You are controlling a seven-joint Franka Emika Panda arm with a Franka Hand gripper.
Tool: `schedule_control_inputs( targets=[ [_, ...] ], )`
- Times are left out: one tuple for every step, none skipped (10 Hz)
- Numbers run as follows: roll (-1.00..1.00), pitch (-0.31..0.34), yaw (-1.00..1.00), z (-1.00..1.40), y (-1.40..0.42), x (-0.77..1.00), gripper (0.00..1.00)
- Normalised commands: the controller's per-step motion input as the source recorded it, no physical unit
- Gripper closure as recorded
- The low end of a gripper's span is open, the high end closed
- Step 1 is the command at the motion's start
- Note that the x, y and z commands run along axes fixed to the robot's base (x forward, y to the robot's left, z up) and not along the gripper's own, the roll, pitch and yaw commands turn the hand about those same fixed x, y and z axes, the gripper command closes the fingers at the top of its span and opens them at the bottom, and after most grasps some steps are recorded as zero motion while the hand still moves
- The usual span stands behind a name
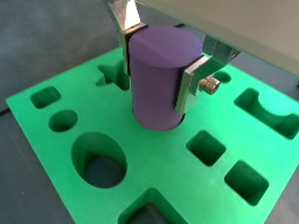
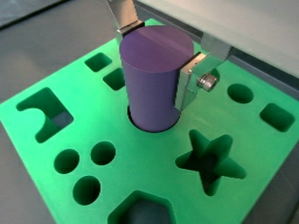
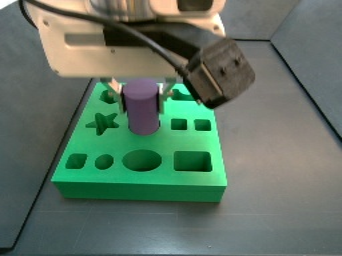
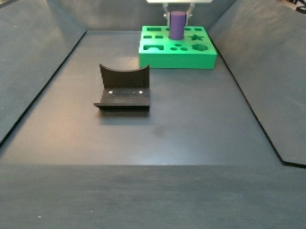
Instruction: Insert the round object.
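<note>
The round object is a tall matte purple cylinder [image 1: 160,79], also seen in the other wrist view [image 2: 156,77] and both side views [image 3: 140,107] [image 4: 177,23]. It stands upright over the green block [image 1: 70,188] [image 2: 35,188] [image 3: 160,180] [image 4: 180,58]. Its lower end sits in a round hole in the block's middle. My gripper [image 1: 162,59] [image 2: 158,59] is shut on the cylinder's upper part. A silver finger [image 1: 193,83] [image 2: 190,80] presses its side and the other one presses the opposite side.
The green block has several cut-outs: a star [image 2: 211,157], an oval [image 1: 100,162], squares [image 1: 205,147] and small round holes [image 2: 103,153]. The dark fixture [image 4: 122,89] stands on the grey floor mid-left. Dark walls [image 4: 36,72] enclose the floor.
</note>
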Motion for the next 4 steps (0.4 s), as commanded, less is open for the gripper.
schedule_control_inputs(
  targets=[
    [-0.27, 0.0, -0.02, -0.22, 0.0, 0.0, 1.0],
    [-0.2, -0.129, 0.0, -0.14, 0.0, 0.0, 1.0],
    [0.06, -0.403, 0.13, -0.21, -0.2, -0.13, 1.0],
    [-0.01, 0.0, 0.0, 0.0, 0.0, 0.0, 1.0]
  ],
)
